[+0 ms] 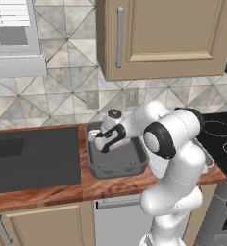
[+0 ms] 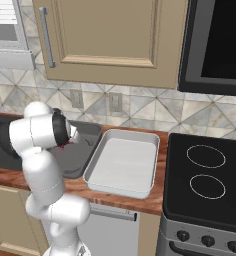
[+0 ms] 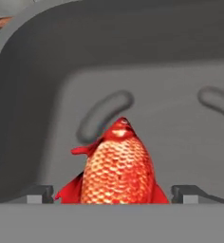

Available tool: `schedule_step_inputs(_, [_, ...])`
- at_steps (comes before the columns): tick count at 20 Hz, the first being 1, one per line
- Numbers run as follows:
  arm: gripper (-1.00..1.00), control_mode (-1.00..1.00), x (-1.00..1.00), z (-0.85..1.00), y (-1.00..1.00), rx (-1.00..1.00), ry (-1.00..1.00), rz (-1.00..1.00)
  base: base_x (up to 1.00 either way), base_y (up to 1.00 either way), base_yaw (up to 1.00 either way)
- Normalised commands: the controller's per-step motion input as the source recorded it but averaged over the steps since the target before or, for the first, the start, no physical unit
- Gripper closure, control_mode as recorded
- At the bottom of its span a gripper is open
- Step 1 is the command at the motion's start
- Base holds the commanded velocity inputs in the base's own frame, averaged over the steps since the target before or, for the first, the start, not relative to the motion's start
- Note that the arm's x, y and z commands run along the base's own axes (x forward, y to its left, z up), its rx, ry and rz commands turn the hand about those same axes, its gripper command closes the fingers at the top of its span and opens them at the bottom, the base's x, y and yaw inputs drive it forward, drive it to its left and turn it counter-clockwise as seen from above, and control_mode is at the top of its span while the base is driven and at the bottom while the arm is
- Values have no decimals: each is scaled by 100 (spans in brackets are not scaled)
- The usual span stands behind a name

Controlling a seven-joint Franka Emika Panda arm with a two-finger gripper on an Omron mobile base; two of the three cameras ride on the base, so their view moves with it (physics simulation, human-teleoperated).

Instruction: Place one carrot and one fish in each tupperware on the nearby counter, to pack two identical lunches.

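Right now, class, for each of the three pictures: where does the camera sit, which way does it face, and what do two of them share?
Left base view: behind the arm's left, facing the backsplash; white arm lower right, reaching into the dark grey rectangular tray.
Right base view: behind its right; arm lower left, light grey-white tray centre.
Hand view: on the hand, looking into the dark tray at the red-orange scaly fish between the open gripper.
Both base views share the reddish-brown wooden counter and dark tray.

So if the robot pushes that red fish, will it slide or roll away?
Probably slide. The red fish looks fairly flat-sided with fins sticking out, so it seems unlikely to roll. Its scales look glossy, so it may be slippery, and the dark grey tupperware floor looks smooth. The gripper fingers stand apart on either side, so it might slip if squeezed off-centre.
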Motion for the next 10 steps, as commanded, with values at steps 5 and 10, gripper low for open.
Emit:
schedule_step_inputs(5, [-100, -100, -57, 10, 7, -2, -7, 0, 0, 0, 0])
schedule_step_inputs(10, [-100, -100, -68, 44, -43, 0, -1, -1, 0, 0, 0])
